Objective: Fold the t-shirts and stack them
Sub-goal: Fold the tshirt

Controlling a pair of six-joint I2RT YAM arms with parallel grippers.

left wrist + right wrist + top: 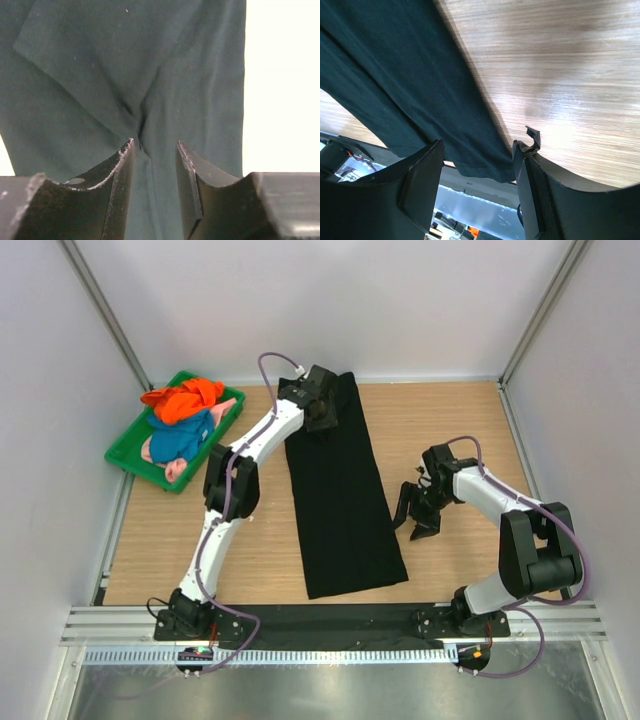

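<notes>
A black t-shirt (340,500) lies folded into a long narrow strip down the middle of the wooden table. My left gripper (322,412) is at its far end, pointing down at the cloth. In the left wrist view the left gripper (155,145) has its jaws apart just above the dark fabric (100,75), where a pinched crease runs up from between them. My right gripper (418,515) hovers open to the right of the shirt, nothing in it. The right wrist view shows the right gripper (479,145) beside the shirt's edge (395,75). Orange (182,400), blue (178,440) and pink (176,470) t-shirts lie bunched in the tray.
A green plastic tray (125,462) sits at the far left, by the left wall. Bare wooden table (460,430) lies right of the black shirt. White walls close in the back and both sides. A metal rail (330,625) runs along the near edge.
</notes>
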